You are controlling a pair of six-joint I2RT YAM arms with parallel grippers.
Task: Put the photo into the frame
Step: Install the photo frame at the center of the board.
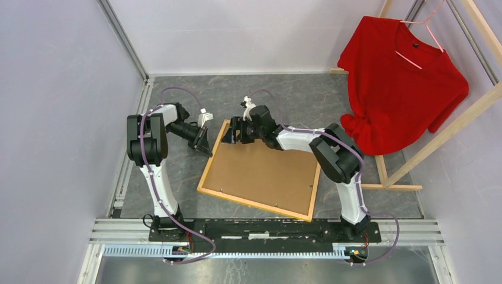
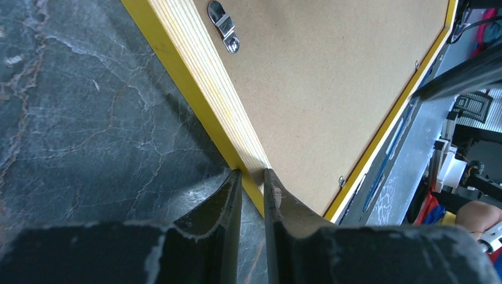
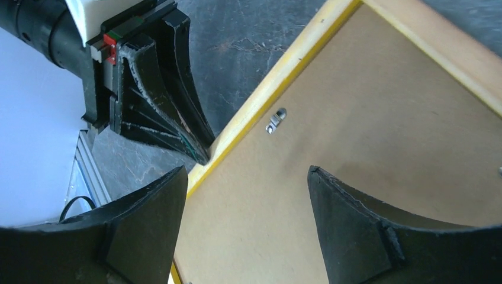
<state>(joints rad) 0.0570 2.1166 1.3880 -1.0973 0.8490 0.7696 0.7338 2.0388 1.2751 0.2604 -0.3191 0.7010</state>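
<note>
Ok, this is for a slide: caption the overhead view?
Face-down frame with brown backing panel; left gripper at its left edge, right gripper open over the far corner.

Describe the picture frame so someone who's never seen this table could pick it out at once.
Look at the dark stone-patterned table. Lying flat at its centre, back up, is the frame: a big rectangle of pale wood with yellow edges around a brown backing panel. The only other big item, the red shirt, hangs at the right instead.
</note>
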